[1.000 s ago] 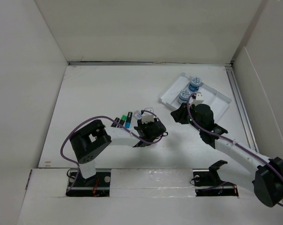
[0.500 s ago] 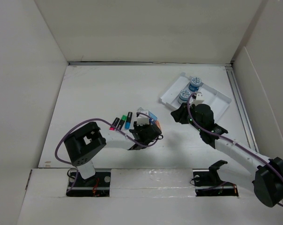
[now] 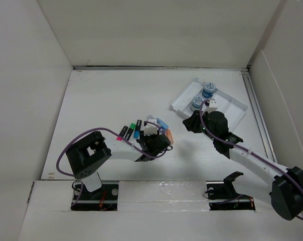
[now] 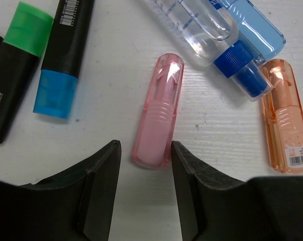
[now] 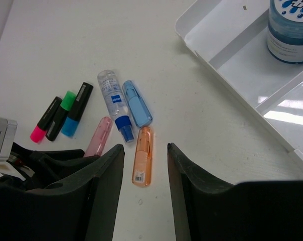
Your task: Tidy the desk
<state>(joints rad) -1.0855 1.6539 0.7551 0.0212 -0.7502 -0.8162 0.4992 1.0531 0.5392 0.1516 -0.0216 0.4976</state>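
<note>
Desk [image 3: 101,100]: big white top, white panels round it, under everything in view.

Top view, left to right:
- Left arm reaches from 7 o'clock toward the desk middle.
- Three black highlighters lie side by side just left of its head: pink-capped highlighter [image 5: 45,119], green-capped highlighter [image 4: 21,55], blue-capped highlighter [image 4: 61,65].
- Left gripper [image 4: 144,148]: jaws spread, one either side of the near end of the pink tube [image 4: 156,118]. Right finger is at the tube's edge, and a gap shows on the left finger's side, so no pinch. The tube lies flat on the desk, far end toward 12 o'clock.
- Clear bottle [image 4: 196,25] with a blue cap [image 4: 239,65] is at 1 o'clock of the pink tube. The cap points toward 5 o'clock.
- Blue tube [image 4: 257,30] lies alongside the bottle on its right; can't tell if they touch.
- Orange tube [image 4: 287,120] is at 3 o'clock of the pink tube, apart from it, its far end just beside the cap.
- Right gripper [image 5: 143,150]: jaws spread with nothing between them, above the desk at 3 o'clock of the cluster.
- White tray [image 5: 191,37] is at 2 o'clock of the desk middle, with the near jar [image 3: 197,103] and the far jar [image 3: 208,90] inside.
</note>
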